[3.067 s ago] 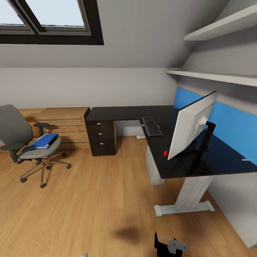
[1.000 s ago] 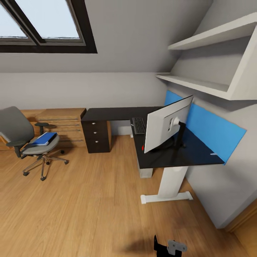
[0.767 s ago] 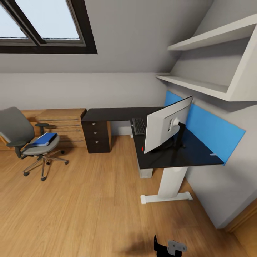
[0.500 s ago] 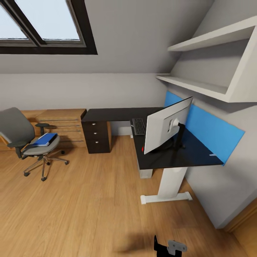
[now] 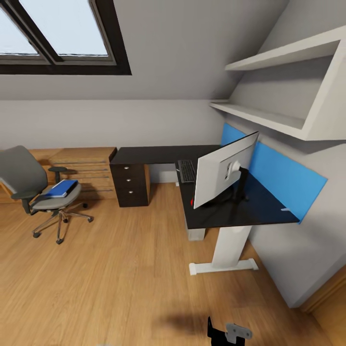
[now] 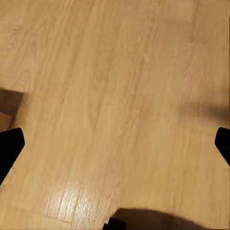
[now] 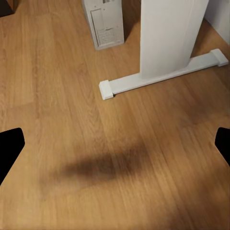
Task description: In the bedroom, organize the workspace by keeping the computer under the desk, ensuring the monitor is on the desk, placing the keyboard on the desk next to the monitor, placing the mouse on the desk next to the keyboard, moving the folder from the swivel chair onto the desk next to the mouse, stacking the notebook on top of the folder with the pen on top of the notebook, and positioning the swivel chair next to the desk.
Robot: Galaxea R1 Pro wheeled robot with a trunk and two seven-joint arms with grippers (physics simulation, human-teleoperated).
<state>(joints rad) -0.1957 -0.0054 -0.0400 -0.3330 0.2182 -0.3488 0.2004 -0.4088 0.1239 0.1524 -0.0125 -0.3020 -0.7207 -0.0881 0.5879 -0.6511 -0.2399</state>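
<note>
The black L-shaped desk (image 5: 154, 154) stands against the right wall. On it the monitor (image 5: 222, 177) shows its pale back, and the keyboard (image 5: 186, 169) lies just behind it. The computer (image 7: 103, 24) stands on the floor under the desk, beside the white T-foot leg (image 7: 167, 43). At the left the swivel chair (image 5: 21, 174) stands apart from the desk, with the blue folder (image 5: 60, 188) on its seat. A thin pale stick that looks like the pen (image 5: 286, 209) lies at the desk's right edge. A small red thing that looks like the mouse shows at the monitor's lower left edge; the notebook is out of view. Both the left gripper (image 6: 115, 146) and the right gripper (image 7: 115, 146) hang open over bare floor.
A light wooden shelf unit (image 5: 81, 166) sits between chair and desk drawers (image 5: 130, 183). White wall shelves (image 5: 269, 115) jut out above the desk under a sloped ceiling with a skylight (image 5: 57, 29). Wide wooden floor (image 5: 120, 269) lies between me and the furniture.
The whole picture has shifted: the camera has backed away from the desk and turned a little, so desk and chair look smaller. Nothing in the room has moved.
</note>
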